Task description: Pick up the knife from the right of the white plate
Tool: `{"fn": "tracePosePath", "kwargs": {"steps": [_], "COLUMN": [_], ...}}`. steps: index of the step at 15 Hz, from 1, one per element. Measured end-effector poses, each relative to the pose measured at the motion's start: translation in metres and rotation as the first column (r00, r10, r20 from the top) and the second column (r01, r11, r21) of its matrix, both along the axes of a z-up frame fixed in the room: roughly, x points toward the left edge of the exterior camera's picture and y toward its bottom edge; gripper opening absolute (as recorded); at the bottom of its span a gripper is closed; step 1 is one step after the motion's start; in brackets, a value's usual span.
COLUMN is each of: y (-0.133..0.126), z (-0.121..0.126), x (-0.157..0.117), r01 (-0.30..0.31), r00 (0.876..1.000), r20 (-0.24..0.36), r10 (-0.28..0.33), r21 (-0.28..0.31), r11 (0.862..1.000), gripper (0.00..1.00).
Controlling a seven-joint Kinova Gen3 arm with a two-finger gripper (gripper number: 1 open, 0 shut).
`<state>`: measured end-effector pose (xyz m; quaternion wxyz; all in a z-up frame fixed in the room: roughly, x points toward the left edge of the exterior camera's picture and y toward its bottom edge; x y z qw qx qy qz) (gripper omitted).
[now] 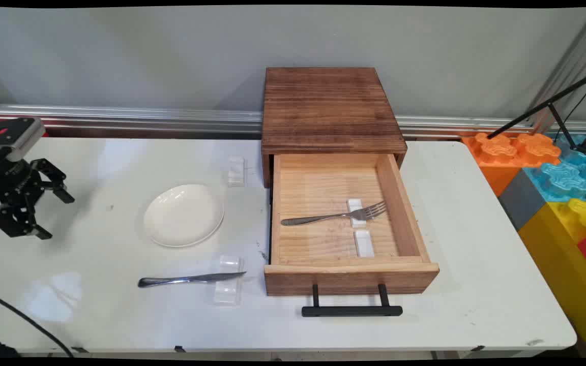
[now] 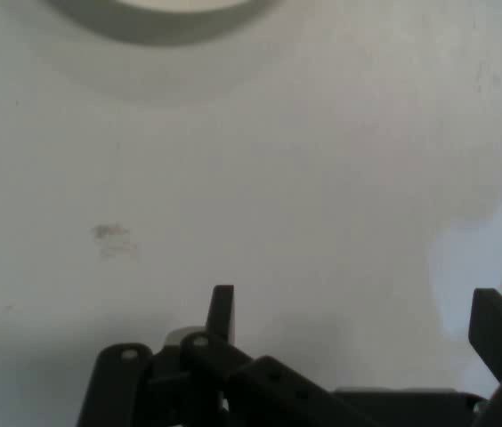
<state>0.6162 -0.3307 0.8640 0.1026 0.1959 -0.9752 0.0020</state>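
White table; end effector spread, empty, left of plate.

Glossy white plate nearest the matt black claw; beyond it, shiny metal knife (polished) and a rough-grained wooden drawer.

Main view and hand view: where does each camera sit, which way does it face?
Main view: fixed above the table's near side, facing the wall; shows the open black two-finger gripper, round white plate, wooden drawer, steel fork, steel knife.
Hand view: on the hand, looking along the gripper at the white table.
Shared: plate rim, table, gripper.
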Motion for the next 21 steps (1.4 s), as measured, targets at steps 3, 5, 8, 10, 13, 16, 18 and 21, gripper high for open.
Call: {"fn": "tracePosePath", "kwargs": {"steps": [3,5,8,10,13,16,18,21], "y": [0.0,0.001,0.003,0.004,0.006,0.009,0.01,0.012], "z": [-0.005,-0.008,-0.011,-0.012,-0.013,-0.015,-0.018,-0.024], "x": [-0.006,-0.015,-0.032,-0.044,-0.059,-0.069,-0.077,-0.087], "r01": [-0.012,-0.022,-0.038,-0.045,-0.055,-0.063,-0.062,-0.05], "r00": [0.999,0.997,0.988,0.98,0.968,0.957,0.951,0.947], "r20": [-0.039,-0.08,-0.148,-0.192,-0.244,-0.281,-0.302,-0.317], "r10": [0.012,0.023,0.04,0.048,0.059,0.068,0.068,0.053], "r21": [0.004,0.009,0.019,0.021,0.024,0.028,0.029,0.017], "r11": [1.0,1.0,0.999,0.999,0.998,0.998,0.998,0.999], "gripper": [1.0,1.0,1.0,1.0,1.0,1.0,1.0,1.0]}}
